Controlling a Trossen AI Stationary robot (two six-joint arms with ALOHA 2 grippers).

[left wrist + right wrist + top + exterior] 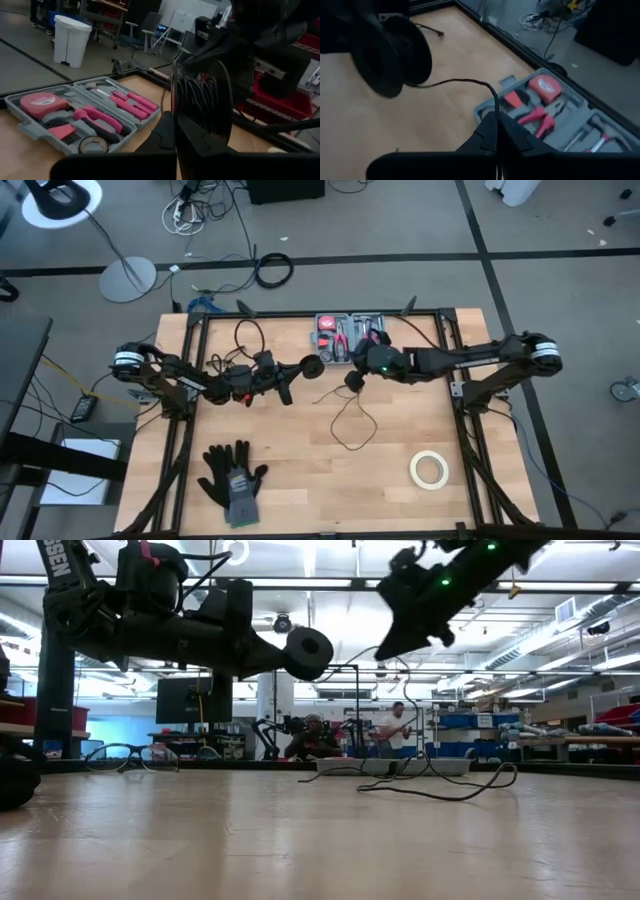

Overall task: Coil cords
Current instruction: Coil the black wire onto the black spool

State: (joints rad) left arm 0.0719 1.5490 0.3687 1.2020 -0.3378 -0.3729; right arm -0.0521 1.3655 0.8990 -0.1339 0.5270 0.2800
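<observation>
Gloves point(232, 478) lie nearest. Left gripper point(300, 369), jaws clamped on the part-wound spool point(309, 367); right gripper point(354, 379), jaws pinching the cord point(352, 420), much unwound on the desk point(330, 490).

Both arms are raised over the middle of the table point(300, 500), the left gripper point(312, 366) and right gripper point(352, 379) near each other with a thin wire point(352, 420) drooping between and below them, so that middle passage is crowded. At the back edge the tool case point(345, 335) blocks the way. The front is roomier, with only gloves point(232, 476) and a tape roll point(429, 469) well apart and bare wood between them.
</observation>
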